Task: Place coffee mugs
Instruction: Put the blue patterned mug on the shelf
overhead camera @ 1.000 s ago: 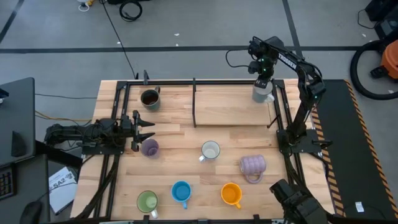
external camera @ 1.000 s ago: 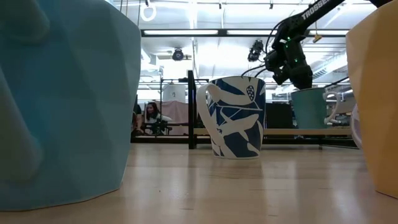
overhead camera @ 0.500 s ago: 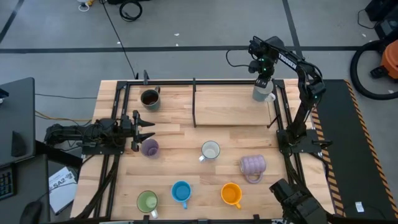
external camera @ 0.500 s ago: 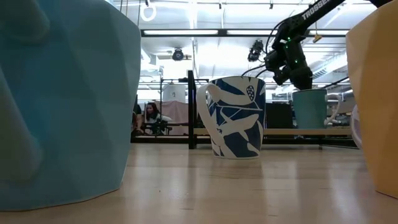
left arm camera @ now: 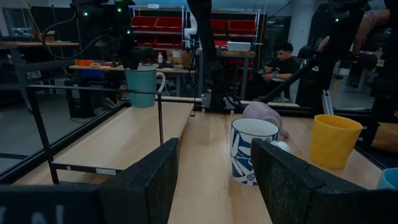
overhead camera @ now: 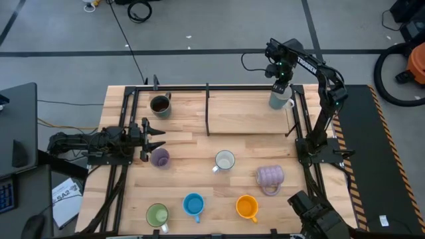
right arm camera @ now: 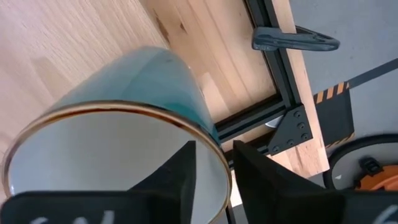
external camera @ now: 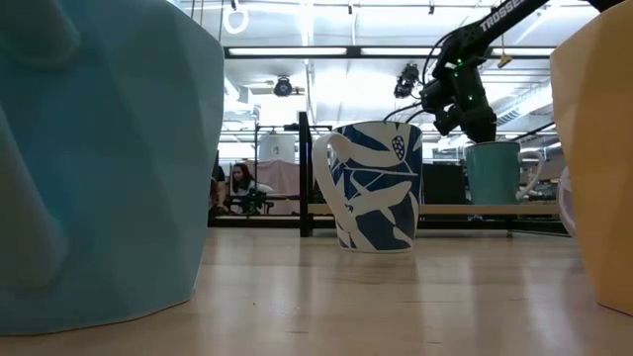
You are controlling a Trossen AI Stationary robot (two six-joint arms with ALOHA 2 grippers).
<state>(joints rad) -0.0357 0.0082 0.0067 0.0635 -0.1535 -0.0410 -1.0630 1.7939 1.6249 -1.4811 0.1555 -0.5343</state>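
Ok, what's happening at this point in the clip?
The right gripper is at the rim of a teal mug standing in the table's far right corner, one finger inside the rim and one outside. The left gripper waits, open, at the left side by the small lilac mug. The other mugs stand spread across the wooden table.

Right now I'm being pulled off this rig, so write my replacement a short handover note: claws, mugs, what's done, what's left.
Right claw: at the far right corner, fingers astride the rim of the teal mug standing on the raised shelf; grip unclear.
Left claw: open, empty, waiting at the left edge beside the lilac mug.
Done: teal mug and dark mug stand at the back.
Left at the front: lilac, blue-patterned white mug, lavender mug, green mug, blue mug, orange mug.
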